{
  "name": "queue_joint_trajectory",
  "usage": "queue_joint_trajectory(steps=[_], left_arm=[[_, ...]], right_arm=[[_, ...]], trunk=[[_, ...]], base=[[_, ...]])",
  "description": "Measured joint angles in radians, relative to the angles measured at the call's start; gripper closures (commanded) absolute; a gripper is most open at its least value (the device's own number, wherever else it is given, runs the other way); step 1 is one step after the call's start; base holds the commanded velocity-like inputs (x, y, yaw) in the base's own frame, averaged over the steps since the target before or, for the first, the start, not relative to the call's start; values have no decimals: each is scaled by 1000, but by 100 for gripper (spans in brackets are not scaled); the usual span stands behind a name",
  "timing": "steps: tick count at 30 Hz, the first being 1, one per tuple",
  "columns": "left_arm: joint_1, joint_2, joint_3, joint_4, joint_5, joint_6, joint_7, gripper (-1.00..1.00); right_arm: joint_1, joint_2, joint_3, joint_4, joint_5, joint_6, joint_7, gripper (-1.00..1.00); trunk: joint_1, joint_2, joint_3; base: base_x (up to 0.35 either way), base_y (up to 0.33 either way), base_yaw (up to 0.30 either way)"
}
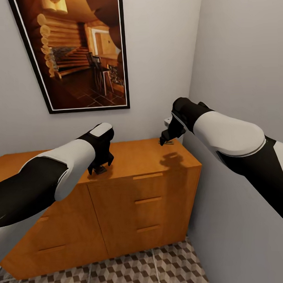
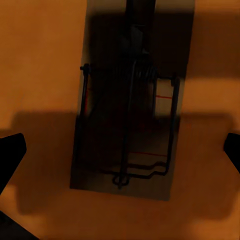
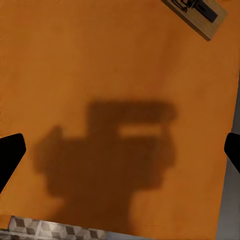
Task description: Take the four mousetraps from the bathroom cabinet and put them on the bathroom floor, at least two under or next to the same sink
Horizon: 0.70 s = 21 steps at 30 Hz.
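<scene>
Spread wide and poised straight above a mousetrap (image 2: 127, 132) lying flat on the cabinet (image 1: 147, 186) top, left gripper (image 1: 100, 166) apparently lined up to pinch it; right gripper (image 1: 166, 140), also spread, over the cabinet near another trap (image 3: 197, 14).

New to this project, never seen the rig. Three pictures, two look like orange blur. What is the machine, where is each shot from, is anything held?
It is a simulated two-armed robot. The wide picture comes from its head camera, looking down over both arms at an orange wooden cabinet on a patterned tile floor, with a framed picture on the wall.

The other two come from cameras at each wrist, looking down at the cabinet top. The left pincer hovers open over a mousetrap, its dark fingertips at the frame edges. The right pincer is also open over bare wood, with another mousetrap at the frame corner. Nothing is held.
</scene>
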Motion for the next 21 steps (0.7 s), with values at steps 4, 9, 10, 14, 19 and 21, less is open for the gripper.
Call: queue_joint_trajectory(steps=[4,9,10,14,19,21], left_arm=[[6,0,21,-37,4,-9,-5,100],[6,0,25,-37,2,-16,-4,100],[6,0,25,-37,2,-16,-4,100],[6,0,25,-37,1,-13,-4,100],[6,0,21,-37,2,-9,-7,100],[6,0,19,-37,3,-8,-7,100]], right_arm=[[0,0,0,0,0,1,4,-100],[0,0,0,0,0,1,4,-100],[0,0,0,0,0,1,3,-100],[0,0,0,0,0,1,3,-100],[0,0,0,0,0,1,2,-100],[0,0,0,0,0,1,2,-100]], trunk=[[9,0,0],[9,0,0],[9,0,0],[9,0,0],[9,0,0],[9,0,0]], base=[[0,0,0],[0,0,0],[0,0,0],[0,0,0],[0,0,0],[0,0,0]])
